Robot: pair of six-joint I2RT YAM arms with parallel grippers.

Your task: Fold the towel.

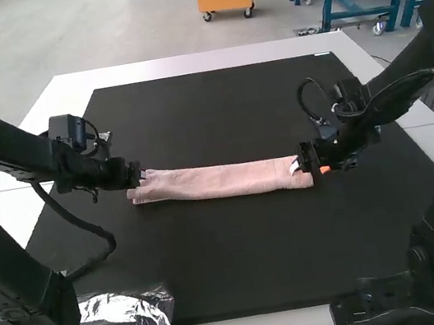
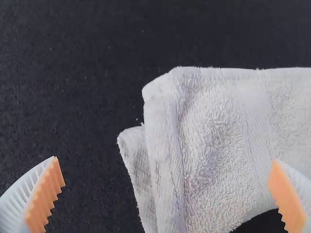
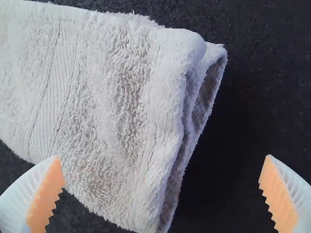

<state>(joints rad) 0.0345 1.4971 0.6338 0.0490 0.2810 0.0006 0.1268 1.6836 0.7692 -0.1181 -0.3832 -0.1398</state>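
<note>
Towel [image 1: 220, 180] lies in a layered strip, nine to three o'clock; crosswise fold likely remains. Left gripper [image 2: 165, 160], nine o'clock, and right gripper [image 3: 163, 157], three o'clock: jaws wide, empty.

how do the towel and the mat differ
The towel is pale pink; the mat is black. The towel is folded into a narrow strip, while the mat is spread out and far larger. The towel has a fluffy, looped pile; the mat's surface looks much flatter. Both are roughly rectangular in outline.
</note>
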